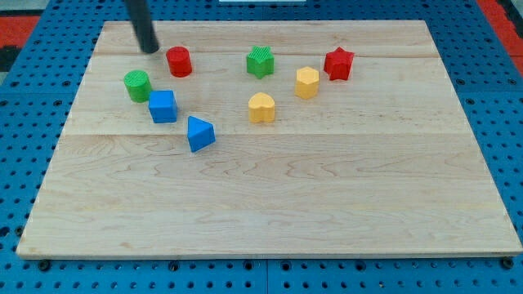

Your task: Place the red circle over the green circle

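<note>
The red circle [179, 61] stands on the wooden board [270, 204] near the view's top left. The green circle [137, 85] stands below and to the left of it, a short gap apart. My tip [149, 49] is moving just over the board, just left of the red circle and slightly above it, not touching it. The tip is above the green circle and a little to its right.
A blue cube [163, 106] sits right beside the green circle, at its lower right. A blue triangle [199, 133] lies below that. A green star [260, 62], a yellow heart [261, 107], a yellow hexagon [306, 82] and a red star [338, 64] stand to the right.
</note>
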Robot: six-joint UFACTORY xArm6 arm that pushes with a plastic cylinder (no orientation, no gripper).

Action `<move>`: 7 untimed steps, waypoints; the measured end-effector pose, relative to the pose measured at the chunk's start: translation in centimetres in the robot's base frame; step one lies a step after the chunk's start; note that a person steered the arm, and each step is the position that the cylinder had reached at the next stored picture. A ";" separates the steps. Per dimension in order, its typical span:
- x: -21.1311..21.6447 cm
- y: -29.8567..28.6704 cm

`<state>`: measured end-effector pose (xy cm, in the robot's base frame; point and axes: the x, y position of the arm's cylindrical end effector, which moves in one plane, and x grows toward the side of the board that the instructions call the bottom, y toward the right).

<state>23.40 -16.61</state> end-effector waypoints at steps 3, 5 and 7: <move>8.1 8.6; 5.3 1.3; 9.1 6.1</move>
